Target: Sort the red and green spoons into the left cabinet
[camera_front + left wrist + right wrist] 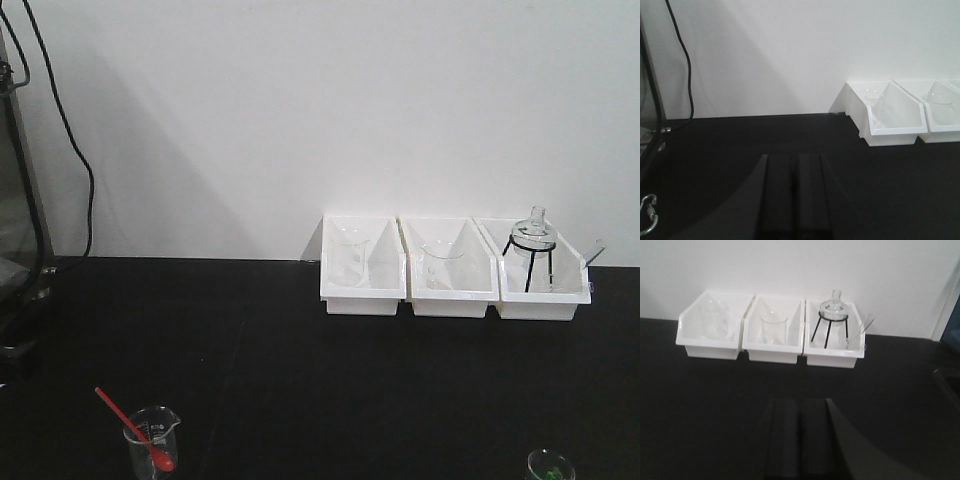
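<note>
A red spoon stands tilted in a small glass beaker at the front left of the black table. A second beaker with something green in it shows at the bottom right edge. The left white bin holds a clear flask; it also shows in the left wrist view and the right wrist view. My left gripper is shut and empty, well above the table. My right gripper is shut and empty, well short of the bins. Neither gripper shows in the front view.
The middle bin holds a beaker. The right bin holds a round flask on a black tripod and a glass rod. A black cable hangs down the wall at left, beside a metal frame.
</note>
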Available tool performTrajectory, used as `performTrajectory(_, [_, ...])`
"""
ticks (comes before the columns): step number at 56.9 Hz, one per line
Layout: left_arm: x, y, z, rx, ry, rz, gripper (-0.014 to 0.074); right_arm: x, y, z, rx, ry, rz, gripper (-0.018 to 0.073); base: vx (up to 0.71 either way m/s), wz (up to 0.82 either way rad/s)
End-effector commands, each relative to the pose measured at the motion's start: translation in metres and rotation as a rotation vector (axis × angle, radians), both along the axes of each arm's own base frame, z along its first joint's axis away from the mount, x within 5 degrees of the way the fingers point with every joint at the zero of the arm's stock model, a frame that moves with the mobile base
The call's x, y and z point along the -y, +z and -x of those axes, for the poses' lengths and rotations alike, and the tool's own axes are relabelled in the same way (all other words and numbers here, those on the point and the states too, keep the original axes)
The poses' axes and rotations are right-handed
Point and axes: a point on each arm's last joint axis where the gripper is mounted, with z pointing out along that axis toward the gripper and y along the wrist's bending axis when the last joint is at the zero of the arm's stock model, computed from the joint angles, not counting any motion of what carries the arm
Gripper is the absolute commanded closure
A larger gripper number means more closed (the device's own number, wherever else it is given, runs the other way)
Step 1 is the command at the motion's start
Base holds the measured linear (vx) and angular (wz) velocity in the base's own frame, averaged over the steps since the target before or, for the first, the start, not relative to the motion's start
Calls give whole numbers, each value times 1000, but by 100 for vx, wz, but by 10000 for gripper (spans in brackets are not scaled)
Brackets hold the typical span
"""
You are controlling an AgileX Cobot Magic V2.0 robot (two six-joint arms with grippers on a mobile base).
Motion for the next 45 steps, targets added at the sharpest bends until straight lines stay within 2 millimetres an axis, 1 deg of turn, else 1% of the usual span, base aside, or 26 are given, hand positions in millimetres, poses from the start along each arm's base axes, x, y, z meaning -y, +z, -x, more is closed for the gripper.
performTrajectory(1, [1,20,-8,146,7,42,577,1,15,-9,94,-3,-12,558,0,0])
performTrajectory(8, [2,15,-14,131,8,39,531,1,12,-12,78,-7,-39,524,0,0])
performTrajectory(13, [2,12,-17,122,7,36,482,1,12,-14,89,-7,-38,468,0,0])
performTrajectory(16, [2,12,-18,123,7,35,436,1,13,-14,102,-7,-38,425,0,0])
performTrajectory(24, [3,9,-20,116,8,34,308,1,15,-14,124,-6,-37,219,0,0])
performTrajectory(28, [3,7,-22,110,8,33,244,1,16,-14,135,-6,-37,80,0,0])
performTrajectory(33, [3,6,-24,105,8,32,171,1,18,-17,167,-5,-36,-74,0,0])
performTrajectory(38, [4,3,-26,98,8,31,130,1,20,-20,210,-4,-36,-174,0,0])
performTrajectory(42, [4,1,-28,91,8,30,113,1,25,-21,260,-4,-38,-171,0,0])
performTrajectory(45, [4,0,-30,86,8,29,115,1,29,-20,302,-10,-89,-169,0,0])
